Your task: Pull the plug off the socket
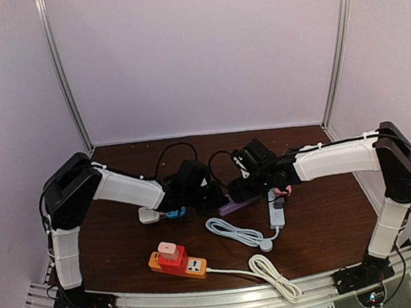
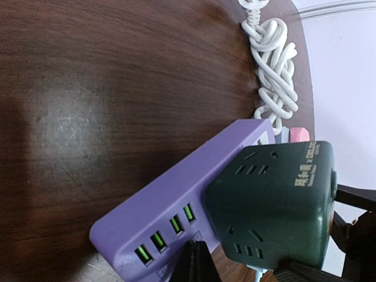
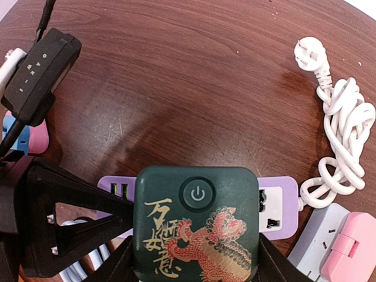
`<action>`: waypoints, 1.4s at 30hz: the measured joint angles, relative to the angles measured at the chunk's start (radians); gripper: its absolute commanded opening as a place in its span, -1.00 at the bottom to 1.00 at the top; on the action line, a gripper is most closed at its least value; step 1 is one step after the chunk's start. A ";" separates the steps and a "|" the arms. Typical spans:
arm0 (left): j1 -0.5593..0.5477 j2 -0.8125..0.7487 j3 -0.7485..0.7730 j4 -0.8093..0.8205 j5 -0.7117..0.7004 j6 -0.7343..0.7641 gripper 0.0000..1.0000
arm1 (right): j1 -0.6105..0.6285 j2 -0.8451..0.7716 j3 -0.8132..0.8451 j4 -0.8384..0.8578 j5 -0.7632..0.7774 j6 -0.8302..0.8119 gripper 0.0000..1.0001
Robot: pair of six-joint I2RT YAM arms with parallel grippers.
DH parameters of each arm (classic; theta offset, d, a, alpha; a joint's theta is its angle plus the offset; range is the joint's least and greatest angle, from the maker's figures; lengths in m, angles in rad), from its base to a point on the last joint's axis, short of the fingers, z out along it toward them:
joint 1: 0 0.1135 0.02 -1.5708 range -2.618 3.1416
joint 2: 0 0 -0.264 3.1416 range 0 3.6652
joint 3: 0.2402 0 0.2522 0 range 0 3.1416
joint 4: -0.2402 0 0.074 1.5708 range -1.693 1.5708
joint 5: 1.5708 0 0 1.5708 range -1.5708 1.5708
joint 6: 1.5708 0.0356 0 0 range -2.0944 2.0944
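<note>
The plug is a dark green cube [image 3: 197, 229] with a power button and a red-gold dragon. It sits on top of the purple socket strip [image 3: 276, 205], which lies on the brown table. My right gripper [image 3: 197, 267] is shut on the cube, with one black finger on each of its sides. In the left wrist view the cube [image 2: 276, 205] covers the strip's [image 2: 170, 200] right half. My left gripper [image 2: 197, 261] is shut, its tips against the strip's end below the green USB ports. From above, both grippers [image 1: 213, 195] [image 1: 255, 182] meet over the strip [image 1: 234, 206].
A coiled white cable [image 3: 338, 135] lies right of the strip, beside a grey strip with a pink plug [image 3: 346, 247]. The black box far left in the right wrist view is my left arm's camera. Near the front edge are an orange strip with a red plug [image 1: 176, 262] and another white cable [image 1: 275, 275].
</note>
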 measured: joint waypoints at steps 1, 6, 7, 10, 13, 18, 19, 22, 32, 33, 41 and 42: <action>0.000 0.000 0.000 0.000 0.000 -0.002 -1.00 | 0.002 0.000 0.000 0.000 0.004 0.000 -0.42; 0.000 0.000 0.000 0.000 0.000 -0.006 -1.00 | 0.019 0.000 0.003 -0.001 0.037 -0.005 -0.42; 0.000 0.001 0.000 0.000 -0.001 -0.006 -1.00 | 0.024 0.000 0.006 -0.002 0.047 -0.006 -0.42; 0.000 0.001 0.000 0.000 -0.001 -0.010 -1.00 | 0.034 -0.005 0.015 -0.005 0.073 -0.012 -0.43; 0.000 0.002 0.000 0.000 -0.002 -0.013 -1.00 | 0.038 -0.005 0.021 -0.011 0.082 -0.016 -0.44; -0.002 0.002 0.000 0.000 -0.005 -0.014 -1.00 | 0.043 -0.005 0.024 -0.011 0.098 -0.019 -0.44; -0.002 0.002 0.000 0.000 -0.005 -0.014 -1.00 | 0.043 -0.005 0.027 -0.010 0.099 -0.019 -0.44; -0.002 0.002 0.000 0.000 -0.006 -0.014 -1.00 | 0.040 -0.008 0.033 -0.010 0.096 -0.017 -0.45; -0.002 0.009 0.008 -0.002 -0.007 -0.014 -1.00 | 0.008 -0.055 0.037 -0.006 0.045 0.000 -0.45; -0.002 0.009 0.008 -0.002 -0.007 -0.014 -1.00 | 0.008 -0.060 0.038 -0.006 0.045 0.002 -0.45; -0.006 0.013 0.063 -0.082 -0.019 0.021 -1.00 | -0.034 -0.116 0.039 -0.026 0.043 0.012 -0.44; -0.007 0.013 0.078 -0.110 -0.023 0.037 -1.00 | -0.049 -0.129 0.039 -0.028 0.041 0.013 -0.44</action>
